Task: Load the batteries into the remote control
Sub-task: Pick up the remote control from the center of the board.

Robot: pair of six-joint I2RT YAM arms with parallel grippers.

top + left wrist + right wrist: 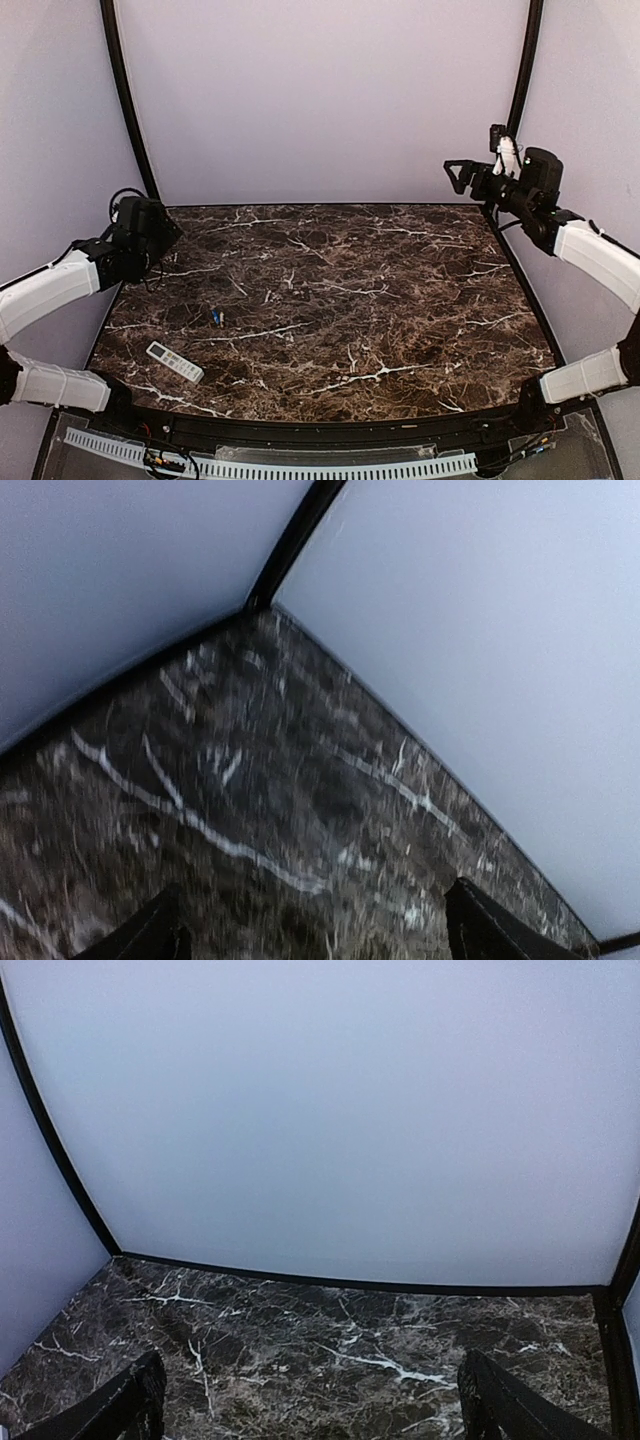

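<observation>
The worktop (pixel 350 290) fills most of the top view: a broad slab of dark brown marble-look stone, glossy and shot through with thin white veins. Its near edge curves along the bottom of the frame. Smooth, matte, pale lilac walls (pixel 320 90) rise round it, with slim black poles (pixel 125 100) bending up at the back corners. A white perforated strip (pixel 270 465) runs below the near edge.

The left arm (pixel 45 290) has rounded white shells and a black wrist, and it reaches in from the left edge of the frame. The right arm (pixel 600 260) is built the same and is lifted high at the upper right.

In its own wrist view the left claw (pixel 320 940) shows two black wedge-shaped fingers (pixel 150 935) in the bottom corners. They are spread wide with nothing between them, over blurred stone. The right claw (pixel 310 1410) is likewise apart and empty, and faces the back wall.

The remote control (pixel 175 362) is a slim white bar. It lies flat and slanted on the stone at the lower left of the top view, with small markings on its upper face too fine to read. Just up and to the right of it, close but apart, the batteries (pixel 215 316) show only as tiny blue and pale orange flecks. I cannot tell how many are there.
</observation>
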